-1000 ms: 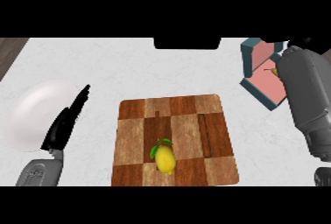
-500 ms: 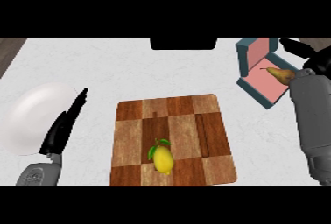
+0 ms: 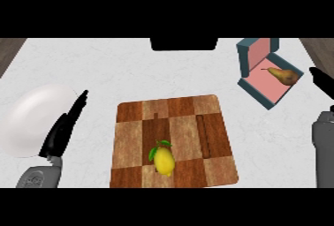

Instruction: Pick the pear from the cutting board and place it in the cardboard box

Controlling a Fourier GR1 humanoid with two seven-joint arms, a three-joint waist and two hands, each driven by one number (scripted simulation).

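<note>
So there's one pale table (image 3: 130,66), and on it one wooden cutting board (image 3: 189,128) with a checkered pattern, one white plate (image 3: 32,117) off to the left, and one cardboard box (image 3: 257,90) at the upper right, teal outside and pink inside, lying open. Fruit count is two: one brown pear (image 3: 284,76) sitting inside the box, and one yellow lemon-looking fruit (image 3: 164,160) with green leaves near the board's front edge. Left robot hand (image 3: 65,126) lies over the plate's right edge with fingers straight out, holding nothing. Right robot hand (image 3: 321,80) only shows as a dark bit at the right edge, just right of the box, also straight and released as far as I can see, apart from the pear. Compared to half a second ago, the right arm has pulled back toward the right edge, and the pear is now fully uncovered in the box. Left hand and lemon haven't budged.
</note>
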